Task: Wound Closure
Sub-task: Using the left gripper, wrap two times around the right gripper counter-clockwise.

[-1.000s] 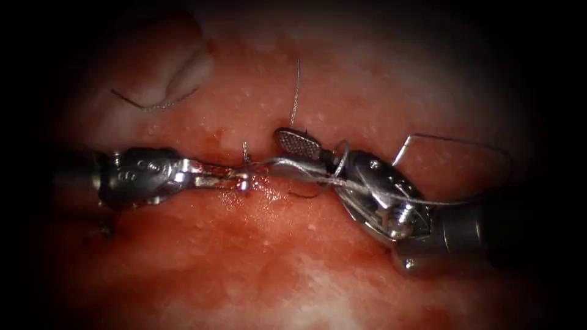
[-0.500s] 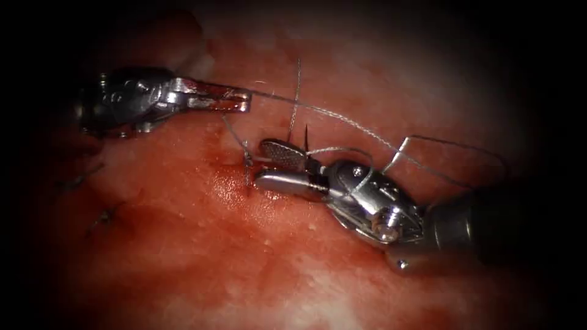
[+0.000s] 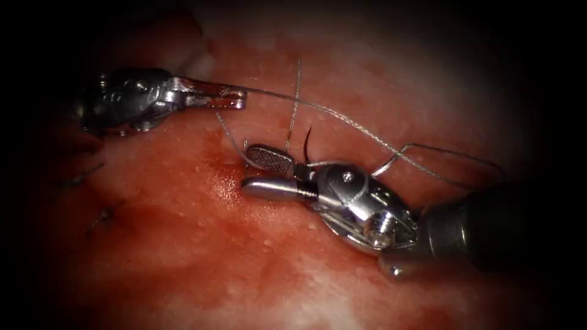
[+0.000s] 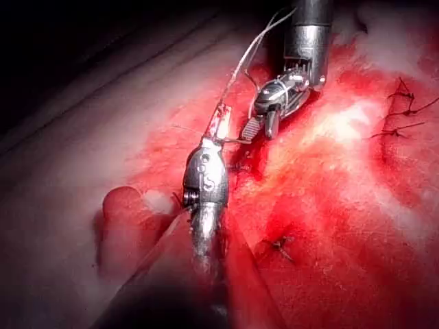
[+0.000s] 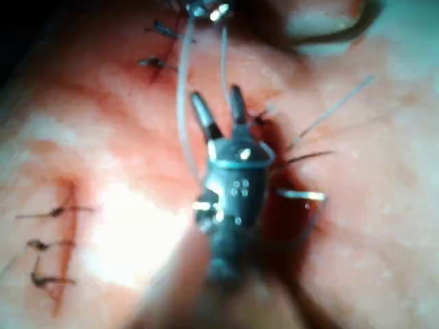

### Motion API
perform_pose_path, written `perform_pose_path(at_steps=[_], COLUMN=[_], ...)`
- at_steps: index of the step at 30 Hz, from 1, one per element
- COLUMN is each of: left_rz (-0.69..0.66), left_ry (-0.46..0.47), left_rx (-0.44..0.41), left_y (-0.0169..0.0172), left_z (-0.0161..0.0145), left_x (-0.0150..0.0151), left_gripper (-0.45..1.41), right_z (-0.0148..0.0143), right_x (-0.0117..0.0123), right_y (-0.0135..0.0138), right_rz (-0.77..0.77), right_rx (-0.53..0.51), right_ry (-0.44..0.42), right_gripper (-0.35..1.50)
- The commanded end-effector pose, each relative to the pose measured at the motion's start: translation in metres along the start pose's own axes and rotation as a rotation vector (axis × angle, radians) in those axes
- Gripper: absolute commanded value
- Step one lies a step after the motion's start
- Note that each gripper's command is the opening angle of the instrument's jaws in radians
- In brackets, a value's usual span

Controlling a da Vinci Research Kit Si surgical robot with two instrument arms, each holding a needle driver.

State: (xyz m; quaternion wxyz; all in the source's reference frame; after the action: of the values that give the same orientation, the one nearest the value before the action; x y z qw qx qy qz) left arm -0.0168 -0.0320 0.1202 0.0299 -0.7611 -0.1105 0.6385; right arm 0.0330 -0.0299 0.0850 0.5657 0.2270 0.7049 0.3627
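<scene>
Red-stained tissue (image 3: pixel 257 256) spans the scene, wet with red fluid (image 3: pixel 223 186) at the cut (image 3: pixel 244 177). Toward ten o'clock the left tool (image 3: pixel 235 98) has its jaws pressed together, pinching the thread (image 3: pixel 342 119), which runs slack toward four o'clock across the right tool (image 3: pixel 260 171). That tool's jaws are spread and hold nothing, straddling the cut. The needle shows just above the right tool's jaws. Since half a second ago, the right tool has edged toward nine o'clock.

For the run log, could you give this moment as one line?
left tool: shut on thread | right tool: open, holds nothing
</scene>
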Motion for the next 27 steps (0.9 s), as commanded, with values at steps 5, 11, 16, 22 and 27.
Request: perform_pose_path(at_steps=[5,11,16,22,27], left_rz=[0.001,0.001,0.001,0.001,0.003], left_ry=[0.003,0.003,0.003,0.003,-0.023], left_rx=[-0.002,-0.002,-0.002,-0.002,0.000], left_y=[-0.0003,-0.0003,-0.0003,-0.0003,-0.0003], left_z=[0.0007,0.0007,0.0007,0.0007,0.0016], left_x=[-0.0004,-0.0004,-0.0004,-0.0004,-0.0006], left_gripper=[-0.45,-0.45,-0.45,-0.45,-0.45], right_z=[0.0004,0.0004,0.0004,0.0004,0.0004], right_x=[-0.0007,-0.0007,-0.0007,-0.0007,-0.0006], right_y=[-0.0001,-0.0001,-0.0001,-0.0001,-0.0002], right_rz=[0.002,0.002,0.002,0.002,0.050], right_rx=[0.000,0.000,0.000,0.000,0.007], right_ry=[0.001,0.001,0.001,0.001,-0.010], right_gripper=[0.39,0.39,0.39,0.39,0.44])
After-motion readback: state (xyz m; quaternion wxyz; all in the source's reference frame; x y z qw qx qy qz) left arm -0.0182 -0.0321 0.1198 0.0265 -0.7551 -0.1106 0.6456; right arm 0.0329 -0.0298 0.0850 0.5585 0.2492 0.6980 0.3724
